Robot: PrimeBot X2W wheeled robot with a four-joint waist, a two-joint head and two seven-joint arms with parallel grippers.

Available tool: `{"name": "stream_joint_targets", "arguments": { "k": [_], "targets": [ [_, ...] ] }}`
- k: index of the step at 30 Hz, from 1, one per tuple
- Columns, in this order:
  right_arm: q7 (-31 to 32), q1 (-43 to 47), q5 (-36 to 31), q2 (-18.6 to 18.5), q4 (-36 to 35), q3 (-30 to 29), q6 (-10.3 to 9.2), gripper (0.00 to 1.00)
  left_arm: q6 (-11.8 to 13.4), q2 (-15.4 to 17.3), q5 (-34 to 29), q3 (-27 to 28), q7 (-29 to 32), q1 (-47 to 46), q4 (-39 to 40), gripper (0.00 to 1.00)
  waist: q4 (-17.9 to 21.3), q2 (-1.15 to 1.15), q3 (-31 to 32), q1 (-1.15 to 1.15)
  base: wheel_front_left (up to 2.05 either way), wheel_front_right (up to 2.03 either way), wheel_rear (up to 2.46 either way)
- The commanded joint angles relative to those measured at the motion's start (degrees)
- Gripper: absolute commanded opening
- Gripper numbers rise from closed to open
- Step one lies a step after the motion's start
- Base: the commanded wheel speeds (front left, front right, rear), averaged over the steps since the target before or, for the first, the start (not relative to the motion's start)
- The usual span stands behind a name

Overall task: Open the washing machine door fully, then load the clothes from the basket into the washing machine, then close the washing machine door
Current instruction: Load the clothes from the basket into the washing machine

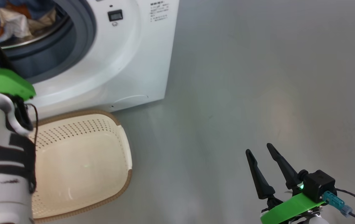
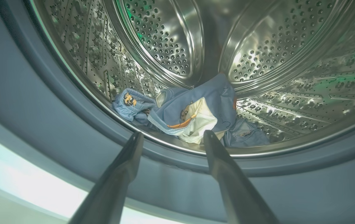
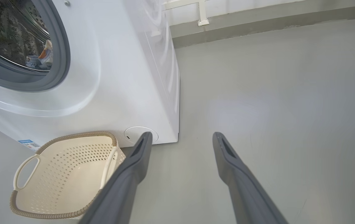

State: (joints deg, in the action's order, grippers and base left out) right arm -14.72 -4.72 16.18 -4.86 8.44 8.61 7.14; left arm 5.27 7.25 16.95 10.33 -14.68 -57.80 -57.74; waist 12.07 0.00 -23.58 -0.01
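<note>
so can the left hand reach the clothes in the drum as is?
Likely yes: the left hand is open at the mouth of the drum, aimed at the clothes, nothing between them.

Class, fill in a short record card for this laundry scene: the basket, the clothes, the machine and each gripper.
Basket: empty, on the floor in front of the washing machine
Clothes: blue and cream pile inside the drum
Left gripper: open, empty, pointing into the drum mouth
Right gripper: open, empty, above the floor beside the machine
</note>
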Motion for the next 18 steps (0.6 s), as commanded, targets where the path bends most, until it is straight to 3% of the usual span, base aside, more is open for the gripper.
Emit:
{"name": "stream_joint_targets", "arguments": {
  "k": [1, 10, 18],
  "targets": [
    [-0.28, 0.55, 0.15, -0.26, -0.85, 1.14, 0.35, 1.00, -0.41, 1.75, -1.14, 0.86, -0.31, 2.06, 2.12, 1.00, -1.81, 0.00, 2.88, 0.01, 0.00, 0.00, 0.00],
    [-0.28, 0.12, 0.12, 0.43, -0.74, 0.32, 0.35, 1.00, -0.73, -0.51, -6.22, -1.97, -0.31, 11.44, 6.06, 1.00, -2.99, 0.00, 6.26, 0.01, 0.00, 0.00, 0.00],
    [-0.28, -0.22, -0.78, 0.98, -1.68, -0.78, 0.35, 1.00, -2.00, -3.33, -8.31, -3.73, -0.31, 25.16, 19.14, 1.00, -3.99, 0.00, 9.91, 0.01, 0.00, 0.00, 0.00]
  ]
}}
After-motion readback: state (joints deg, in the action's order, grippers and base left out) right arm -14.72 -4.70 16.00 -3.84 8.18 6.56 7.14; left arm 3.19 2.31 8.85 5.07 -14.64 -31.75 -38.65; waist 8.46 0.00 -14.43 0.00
